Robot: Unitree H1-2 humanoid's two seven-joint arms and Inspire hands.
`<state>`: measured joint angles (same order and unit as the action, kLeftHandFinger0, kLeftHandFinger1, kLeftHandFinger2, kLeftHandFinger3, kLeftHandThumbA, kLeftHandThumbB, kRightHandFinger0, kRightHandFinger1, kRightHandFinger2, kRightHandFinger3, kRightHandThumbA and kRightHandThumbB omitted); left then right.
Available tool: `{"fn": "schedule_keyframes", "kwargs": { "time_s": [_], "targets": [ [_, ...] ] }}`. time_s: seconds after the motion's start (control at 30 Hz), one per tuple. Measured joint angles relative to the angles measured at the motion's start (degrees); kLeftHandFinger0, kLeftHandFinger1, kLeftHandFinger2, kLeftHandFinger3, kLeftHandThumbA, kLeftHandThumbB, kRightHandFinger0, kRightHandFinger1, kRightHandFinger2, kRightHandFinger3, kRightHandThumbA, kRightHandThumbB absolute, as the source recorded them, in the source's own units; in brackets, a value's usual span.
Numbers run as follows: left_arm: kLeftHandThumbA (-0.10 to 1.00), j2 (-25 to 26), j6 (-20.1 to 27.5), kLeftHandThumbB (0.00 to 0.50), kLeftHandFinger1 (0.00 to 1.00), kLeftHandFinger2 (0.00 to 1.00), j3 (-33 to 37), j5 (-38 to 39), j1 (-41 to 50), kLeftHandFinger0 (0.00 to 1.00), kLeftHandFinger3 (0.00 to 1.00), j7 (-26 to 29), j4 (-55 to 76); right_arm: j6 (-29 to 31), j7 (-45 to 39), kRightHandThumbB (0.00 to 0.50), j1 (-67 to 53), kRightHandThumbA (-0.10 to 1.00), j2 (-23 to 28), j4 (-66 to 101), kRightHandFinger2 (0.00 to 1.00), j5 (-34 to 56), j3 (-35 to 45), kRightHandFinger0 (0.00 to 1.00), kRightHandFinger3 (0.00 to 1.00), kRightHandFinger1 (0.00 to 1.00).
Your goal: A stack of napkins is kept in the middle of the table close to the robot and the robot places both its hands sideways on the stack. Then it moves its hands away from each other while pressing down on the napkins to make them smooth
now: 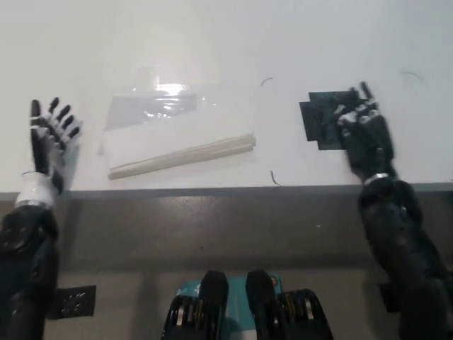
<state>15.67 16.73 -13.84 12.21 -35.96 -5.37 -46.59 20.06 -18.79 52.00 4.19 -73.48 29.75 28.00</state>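
Currently, nearest to me, the grey front edge of the white table (226,35) runs across the view. My left hand (48,142) sits at that edge on the far left side, palm turned sideways, fingers spread and raised, holding nothing. It is well apart from the napkin stack (177,145). My right hand (364,134) rests on the far right side, just past the edge, lying over the near-right part of a black square patch (322,120) on the tabletop. Its fingers are loosely apart and it grips nothing. It is likewise well apart from the stack.

Between the two hands, close to the table's front edge and slightly left of centre, lies the napkin stack. It lies flat, rotated a little so that its layered front edge slopes up toward the right. A clear plastic sheet (152,103) touches or overlaps its far-left side; which of the two cannot be resolved.

Status assessment: both hands are off the stack and at opposite sides, which corresponds to the end of an outward smoothing stroke. The stack appears flat. Remaining work, if any, would be a further pass or retraction of the hands.
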Motion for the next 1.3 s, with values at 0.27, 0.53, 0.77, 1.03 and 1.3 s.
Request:
{"fn": "schedule_keyframes", "kwargs": {
  "time_s": [0.27, 0.53, 0.77, 1.03, 1.3],
  "targets": [
    [1.0, -0.2, -4.4, 0.272, 1.0, 1.0, 1.7, 0.0, 6.8, 1.0, 1.0, -0.4, 18.4, -1.0, 0.0, 0.282, -9.2, 1.0, -2.0, 17.4, 1.0, -0.7, -3.2, 1.0, 1.0, 1.0],
    [1.0, -2.6, -7.0, 0.316, 1.0, 1.0, 4.1, 0.0, 15.8, 1.0, 1.0, -0.7, 33.4, -1.9, 0.5, 0.273, -20.7, 1.0, -4.0, 35.2, 1.0, -1.6, -6.7, 1.0, 1.0, 1.0],
    [1.0, -5.1, -7.4, 0.297, 1.0, 1.0, 6.7, -0.1, 27.4, 1.0, 1.0, -0.7, 43.0, -2.4, 0.6, 0.273, -32.7, 1.0, -6.5, 50.1, 1.0, -3.1, -10.7, 1.0, 1.0, 1.0],
    [1.0, -5.9, -7.3, 0.227, 1.0, 1.0, 10.2, -0.5, 40.1, 1.0, 1.0, -1.0, 52.7, -2.6, 0.6, 0.219, -47.2, 1.0, -8.4, 67.0, 1.0, -6.7, -17.0, 1.0, 1.0, 1.0],
    [1.0, -5.9, -3.1, 0.241, 1.0, 1.0, 13.2, -3.8, 45.4, 1.0, 1.0, -1.9, 55.6, 0.9, 0.6, 0.202, -54.9, 1.0, -8.5, 78.4, 1.0, -15.1, -26.5, 1.0, 1.0, 1.0]
  ]
}}
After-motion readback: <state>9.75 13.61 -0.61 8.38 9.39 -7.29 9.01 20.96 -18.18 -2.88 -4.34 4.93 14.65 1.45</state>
